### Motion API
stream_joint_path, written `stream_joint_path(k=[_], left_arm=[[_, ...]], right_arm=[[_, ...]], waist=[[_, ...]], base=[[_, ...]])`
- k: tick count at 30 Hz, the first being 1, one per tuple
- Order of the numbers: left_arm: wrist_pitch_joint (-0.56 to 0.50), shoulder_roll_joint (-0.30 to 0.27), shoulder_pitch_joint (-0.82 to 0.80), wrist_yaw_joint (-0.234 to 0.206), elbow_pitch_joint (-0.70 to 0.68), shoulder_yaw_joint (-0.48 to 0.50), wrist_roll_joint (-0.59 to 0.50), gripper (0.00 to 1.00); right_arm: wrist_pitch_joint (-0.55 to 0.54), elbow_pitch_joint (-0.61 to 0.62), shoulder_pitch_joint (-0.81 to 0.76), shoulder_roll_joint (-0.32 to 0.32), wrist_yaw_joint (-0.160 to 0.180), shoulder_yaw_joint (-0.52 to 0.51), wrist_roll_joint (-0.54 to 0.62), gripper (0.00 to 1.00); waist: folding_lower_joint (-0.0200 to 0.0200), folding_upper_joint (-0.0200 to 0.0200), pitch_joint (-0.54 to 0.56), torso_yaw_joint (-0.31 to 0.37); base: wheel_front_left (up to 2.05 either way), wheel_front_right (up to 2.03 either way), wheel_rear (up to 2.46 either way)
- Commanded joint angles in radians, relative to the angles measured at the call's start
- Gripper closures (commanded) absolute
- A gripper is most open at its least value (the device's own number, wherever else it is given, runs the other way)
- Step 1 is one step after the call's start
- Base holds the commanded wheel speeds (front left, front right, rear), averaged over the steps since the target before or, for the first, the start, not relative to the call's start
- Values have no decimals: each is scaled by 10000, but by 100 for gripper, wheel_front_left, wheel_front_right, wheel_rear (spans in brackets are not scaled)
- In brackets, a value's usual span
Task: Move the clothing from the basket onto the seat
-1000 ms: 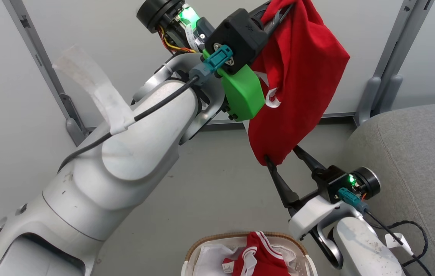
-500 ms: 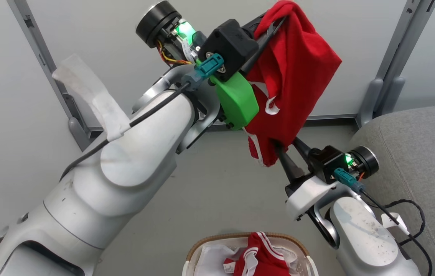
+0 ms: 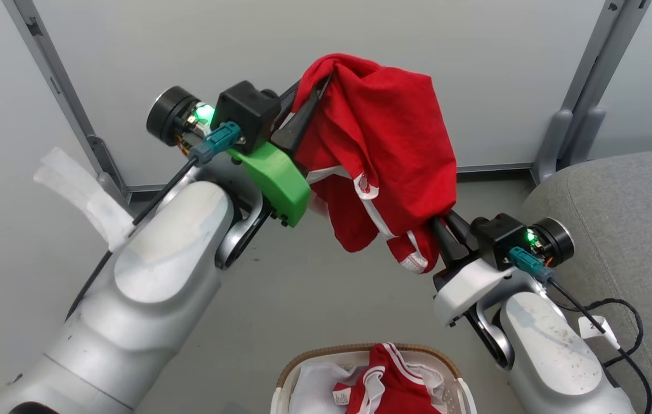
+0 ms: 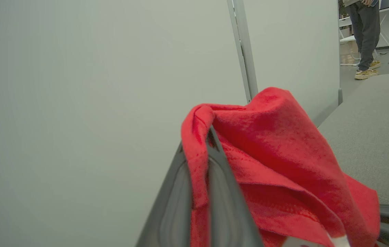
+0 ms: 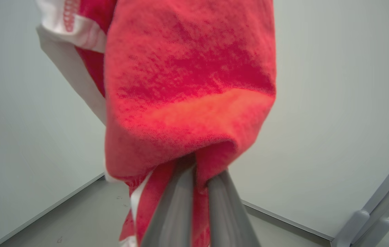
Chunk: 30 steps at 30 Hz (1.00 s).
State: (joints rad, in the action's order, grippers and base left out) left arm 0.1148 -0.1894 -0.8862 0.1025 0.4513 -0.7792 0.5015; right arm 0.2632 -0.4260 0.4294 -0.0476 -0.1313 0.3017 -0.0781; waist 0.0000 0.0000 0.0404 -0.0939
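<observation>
Left fingers (image 3: pixel 298 127), right fingers (image 3: pixel 448 244) clamped on red jersey (image 3: pixel 386 138); long axis upper-left to lower-right, head view.

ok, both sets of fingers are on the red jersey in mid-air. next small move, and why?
Probably open the left gripper to let go of the jersey, right grip kept shut. The left gripper pinches the jersey at its top, the right gripper at its lower edge; it hangs between them, clear of the basket, not yet over the seat.
</observation>
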Motion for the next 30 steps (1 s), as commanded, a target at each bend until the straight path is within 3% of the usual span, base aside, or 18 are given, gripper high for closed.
stream_joint_path(k=[1,11,30], left_arm=[[190,-98,374,-23,157,82,199,0],[1344,178,2217,125,896,126,907,0],[1510,678,4779,256,117,1190,451,0]], right_arm=[[23,34,-77,-48,10,-107,-73,100],[24,246,-133,-46,10,-852,71,100],[24,415,-367,-46,10,-1603,332,100]], waist=[[0,0,-38,39],[0,0,-167,130],[0,0,-275,163]], base=[[0,0,0],[0,0,0],[0,0,0]])
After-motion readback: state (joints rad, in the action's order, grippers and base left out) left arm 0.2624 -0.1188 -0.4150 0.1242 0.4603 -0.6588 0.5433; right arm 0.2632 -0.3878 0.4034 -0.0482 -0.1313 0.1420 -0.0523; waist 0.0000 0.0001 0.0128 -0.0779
